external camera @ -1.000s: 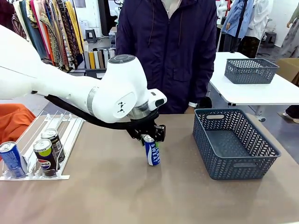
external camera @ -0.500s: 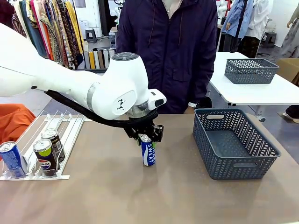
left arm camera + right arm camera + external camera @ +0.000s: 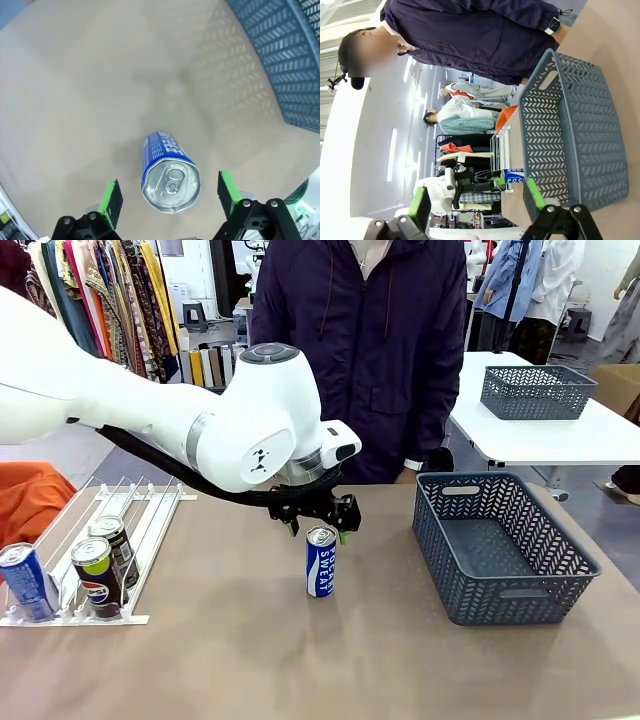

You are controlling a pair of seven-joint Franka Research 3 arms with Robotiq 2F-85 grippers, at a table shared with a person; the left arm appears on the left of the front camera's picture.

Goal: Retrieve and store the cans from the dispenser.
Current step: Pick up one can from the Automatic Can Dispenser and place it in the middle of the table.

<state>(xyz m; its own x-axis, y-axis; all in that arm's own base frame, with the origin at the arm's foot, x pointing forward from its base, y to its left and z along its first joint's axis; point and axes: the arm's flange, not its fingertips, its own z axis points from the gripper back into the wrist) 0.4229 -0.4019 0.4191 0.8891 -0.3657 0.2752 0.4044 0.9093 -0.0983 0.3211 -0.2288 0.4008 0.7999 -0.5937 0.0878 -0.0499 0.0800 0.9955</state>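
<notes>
While upright, blue can point(image 3: 320, 562), apparently white-lettered

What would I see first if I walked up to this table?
A blue can stands upright in the middle of the table, with the white arm's left claw hanging open right above it. A grey basket sits to its right, and more cans wait in the white rack at the left.

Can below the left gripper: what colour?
Blue can with white lettering; front view shows it best.
</notes>
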